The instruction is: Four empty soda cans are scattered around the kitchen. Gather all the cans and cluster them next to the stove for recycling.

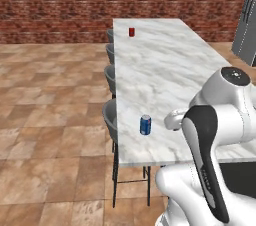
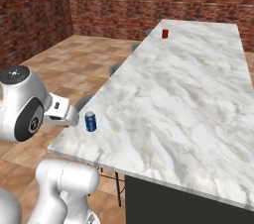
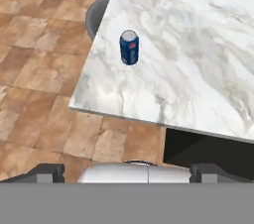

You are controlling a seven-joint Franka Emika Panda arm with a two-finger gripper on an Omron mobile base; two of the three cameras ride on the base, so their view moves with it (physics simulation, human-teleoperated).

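Blue soda can (image 3: 129, 47) stands upright on the white marble counter (image 3: 198, 59), near its close corner and stool-side edge. A red soda can (image 1: 131, 32) stands at the counter's far end. The gripper (image 3: 127, 172), jaws spread wide and empty, hangs short of the counter.

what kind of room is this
Probably a home kitchen or bar area: a long white marble counter lined with grey stools, a red brick wall, and tile floor.
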